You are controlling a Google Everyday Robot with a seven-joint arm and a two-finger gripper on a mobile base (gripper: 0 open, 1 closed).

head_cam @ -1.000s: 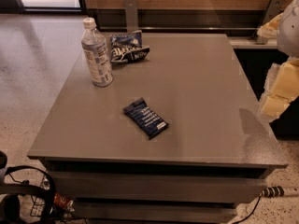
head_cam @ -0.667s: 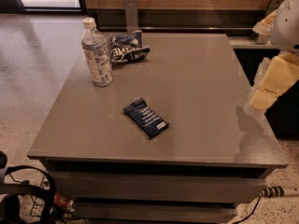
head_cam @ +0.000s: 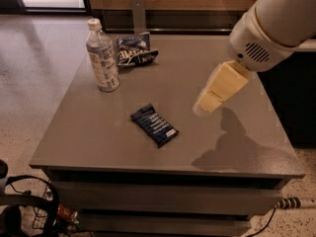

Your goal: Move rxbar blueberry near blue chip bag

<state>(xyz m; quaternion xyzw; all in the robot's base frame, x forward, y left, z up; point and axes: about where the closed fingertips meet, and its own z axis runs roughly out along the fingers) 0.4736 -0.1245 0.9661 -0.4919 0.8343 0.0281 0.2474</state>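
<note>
The rxbar blueberry (head_cam: 154, 124) is a flat dark navy wrapper with white text lines, lying diagonally on the grey table (head_cam: 98, 147) near its front middle. The blue chip bag (head_cam: 136, 49) is a wrinkly blue-and-white bag at the table's back left. My gripper (head_cam: 206, 104), cream-coloured, hangs from the white arm (head_cam: 276, 23) and points down-left above the table. It is to the right of the bar, a little above it and apart from it. Its shadow falls on the table to the right.
A clear water bottle (head_cam: 102, 56) with a white cap stands upright left of the chip bag. A dark counter (head_cam: 296, 93) runs along the table's right side. Cables and a wire basket (head_cam: 29, 211) lie on the floor at the front left.
The arm has swung in from the right edge, leftward over the table, bringing the gripper closer to the bar. The bar, bag and bottle have not moved.
</note>
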